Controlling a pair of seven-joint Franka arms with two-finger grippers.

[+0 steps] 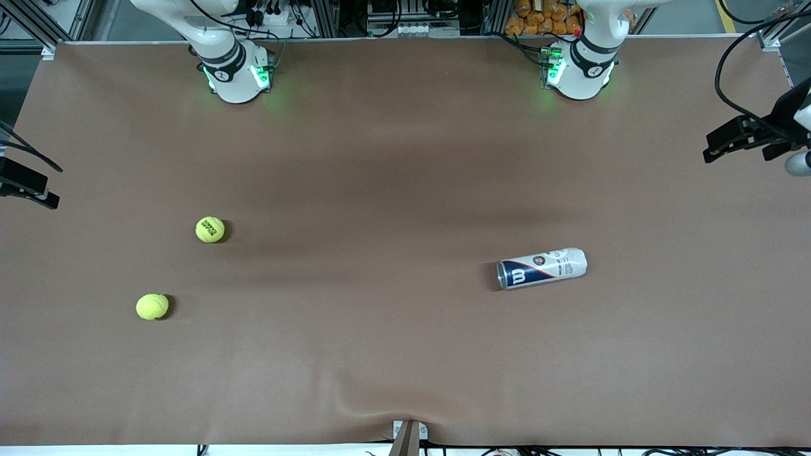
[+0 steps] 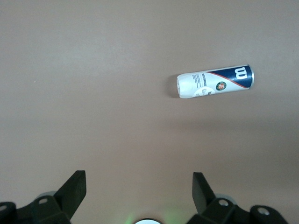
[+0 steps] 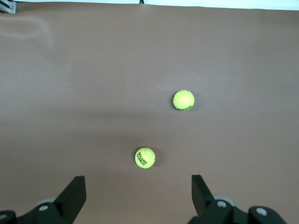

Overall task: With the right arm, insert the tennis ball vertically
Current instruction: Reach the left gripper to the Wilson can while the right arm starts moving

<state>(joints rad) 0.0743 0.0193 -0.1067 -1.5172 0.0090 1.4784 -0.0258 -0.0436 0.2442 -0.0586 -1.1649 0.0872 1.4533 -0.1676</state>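
Two yellow tennis balls lie on the brown table toward the right arm's end: one with black print (image 1: 210, 229) and one nearer the front camera (image 1: 152, 306). Both show in the right wrist view, the printed ball (image 3: 145, 157) and the other ball (image 3: 183, 100). A white and blue ball can (image 1: 542, 268) lies on its side toward the left arm's end, and it also shows in the left wrist view (image 2: 215, 81). My right gripper (image 3: 138, 182) is open and empty, high over the table by its base. My left gripper (image 2: 138, 179) is open and empty, high by its base. Both hands show in the front view.
The brown mat (image 1: 393, 190) covers the table. My black grippers with cables stick in at the left arm's end (image 1: 754, 136) and the right arm's end (image 1: 25, 183). A small bracket (image 1: 408, 434) sits at the table's front edge.
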